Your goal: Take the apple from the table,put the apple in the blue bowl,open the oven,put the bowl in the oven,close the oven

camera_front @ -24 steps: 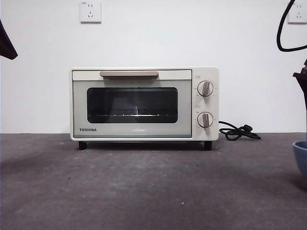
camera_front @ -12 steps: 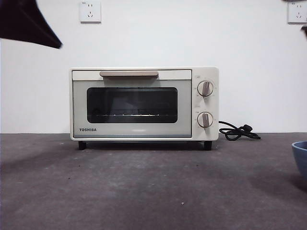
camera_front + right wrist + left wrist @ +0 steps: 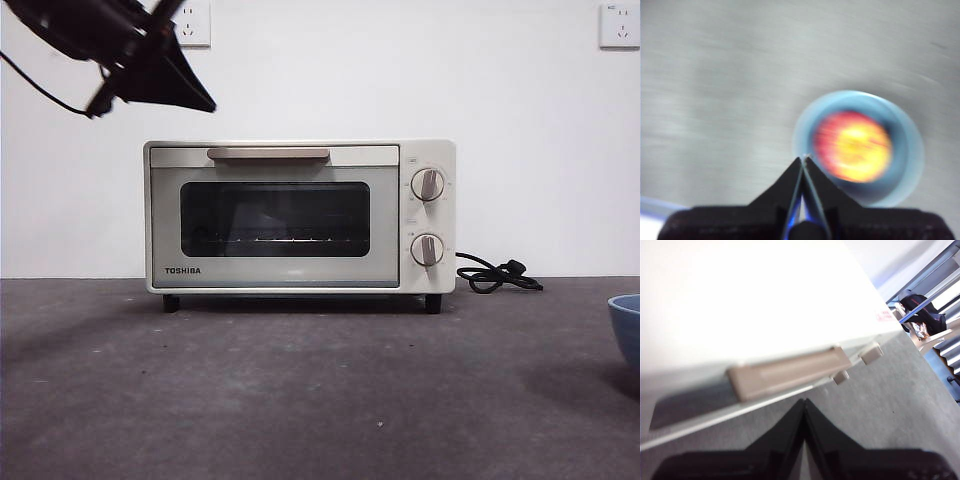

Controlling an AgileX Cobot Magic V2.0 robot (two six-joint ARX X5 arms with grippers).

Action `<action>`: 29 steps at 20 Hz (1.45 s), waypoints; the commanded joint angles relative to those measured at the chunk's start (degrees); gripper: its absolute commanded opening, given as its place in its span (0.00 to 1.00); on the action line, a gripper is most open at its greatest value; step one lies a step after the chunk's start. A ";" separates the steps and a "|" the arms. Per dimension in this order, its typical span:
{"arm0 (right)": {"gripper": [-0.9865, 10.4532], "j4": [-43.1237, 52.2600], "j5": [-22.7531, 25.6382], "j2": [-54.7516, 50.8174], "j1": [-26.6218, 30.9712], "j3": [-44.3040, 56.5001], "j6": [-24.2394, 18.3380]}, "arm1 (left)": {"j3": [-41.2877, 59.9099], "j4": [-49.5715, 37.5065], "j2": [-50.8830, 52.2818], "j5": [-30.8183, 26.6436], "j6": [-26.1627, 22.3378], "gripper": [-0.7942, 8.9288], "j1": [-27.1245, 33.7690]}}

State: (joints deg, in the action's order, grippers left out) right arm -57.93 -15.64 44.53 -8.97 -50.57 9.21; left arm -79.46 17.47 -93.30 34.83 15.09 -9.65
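The cream Toshiba oven [image 3: 300, 215] stands at the back of the table [image 3: 300, 400], its dark glass door closed under the beige bar handle [image 3: 268, 154]. My left gripper [image 3: 205, 105] hangs shut above the oven's top left corner; its wrist view shows the handle [image 3: 790, 372] just beyond the closed jaws [image 3: 804, 401]. The apple [image 3: 854, 146] lies inside the blue bowl [image 3: 907, 145], blurred, below my right gripper [image 3: 803, 159], which is shut and empty. Only the bowl's rim [image 3: 627, 325] shows at the right edge of the front view; the right arm is out of that view.
Two knobs [image 3: 428, 185] sit on the oven's right panel. A black cord [image 3: 497, 275] coils on the table right of the oven. Wall sockets [image 3: 192, 28] sit high on the white wall.
The left arm has swung in from the top left corner toward the oven's handle. The right arm has left the front view at the upper right.
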 commanded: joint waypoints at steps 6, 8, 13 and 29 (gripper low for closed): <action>0.08 0.48 -3.89 -4.33 -0.02 -0.20 4.20 | -7.23 -0.55 -10.54 -0.24 0.20 0.08 -1.92; 0.08 0.26 -3.89 -4.81 -0.02 -0.20 4.33 | -7.37 0.61 -11.93 -0.33 0.17 0.08 -2.08; 0.08 0.33 -3.39 -4.81 -0.02 -0.20 4.31 | -7.37 8.98 -12.52 -4.00 -5.92 0.08 -3.58; 0.08 0.52 -2.97 -4.79 -0.02 -0.20 4.22 | 16.09 0.98 0.94 -11.17 -8.02 0.08 -6.78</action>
State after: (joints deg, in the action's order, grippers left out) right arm -57.56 -18.63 39.83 -8.97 -50.57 13.10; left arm -64.75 19.25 -90.63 26.20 6.13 -17.63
